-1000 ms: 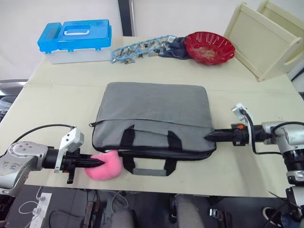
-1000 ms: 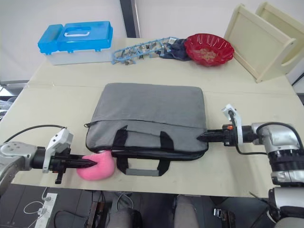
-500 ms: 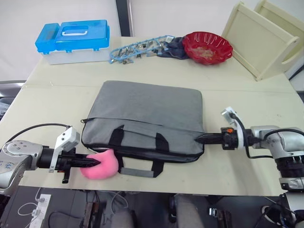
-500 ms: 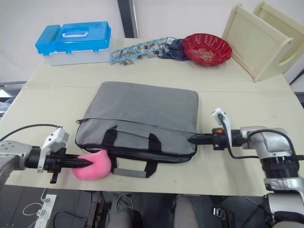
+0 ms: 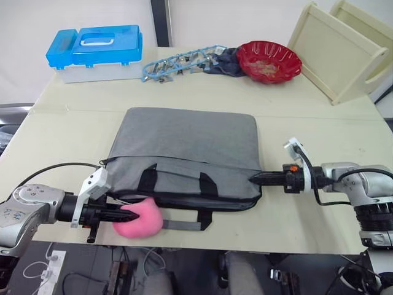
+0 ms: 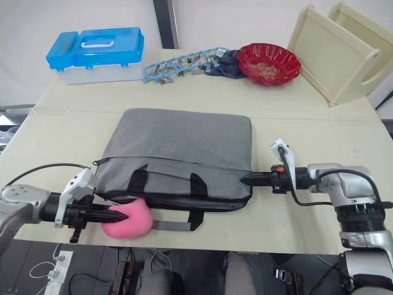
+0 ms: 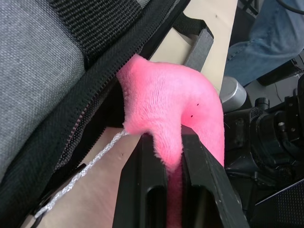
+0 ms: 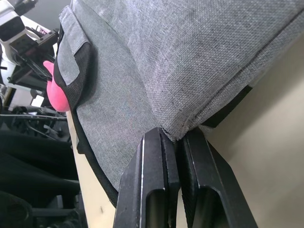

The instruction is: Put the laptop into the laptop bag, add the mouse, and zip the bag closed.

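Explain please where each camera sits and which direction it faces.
Eye views: on the head, looking forward and down over the table, with both arms.
Left wrist view: along the left gripper, shut on the pink thing beside the bag.
Right wrist view: along the right gripper, pinching the bag's corner.
All views share the bag and pink thing.

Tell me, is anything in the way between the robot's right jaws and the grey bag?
Nothing visible is. The right gripper is shut on a corner of the laptop bag, with grey fabric pinched between its jaws. On the bag's other side, the left gripper is shut on a pink fuzzy object at the bag's open edge.
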